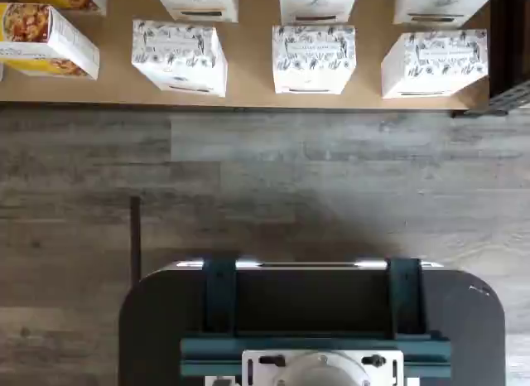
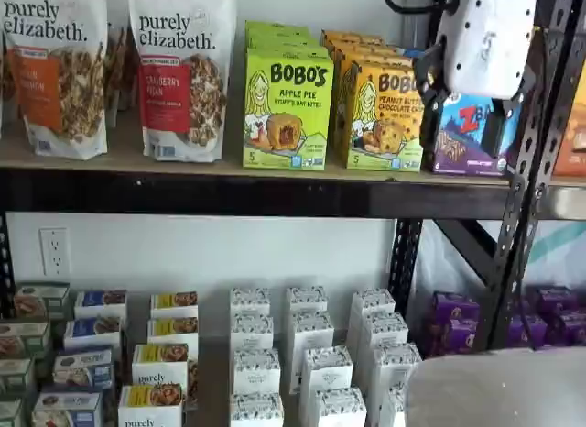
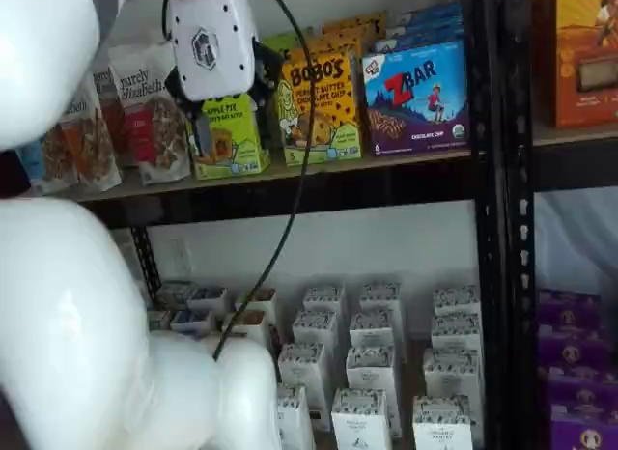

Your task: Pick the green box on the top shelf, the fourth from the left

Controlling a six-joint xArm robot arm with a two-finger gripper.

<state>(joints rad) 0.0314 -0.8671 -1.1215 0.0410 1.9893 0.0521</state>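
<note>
The green box (image 2: 287,111), a glossy lime carton with squared edges, is standing upright on the top shelf (image 2: 229,193), a tan wood-look board fronted by a thick black metal beam, just beside a yellow-orange carton (image 2: 385,115). The hand (image 2: 467,102), a smooth white body with black fingers, is hovering in front of the blue box (image 2: 467,134), apart from the green box, its fingers standing wide and gripping nothing. In the wrist view, white patterned cartons (image 1: 315,59) are sitting in rows on a lower tan board above grey wood-grain flooring (image 1: 265,179).

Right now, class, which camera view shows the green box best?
A shelf view shows the green box best: its whole front is unobstructed. In a shelf view the claw covers its upper part. The wrist view misses it.
</note>
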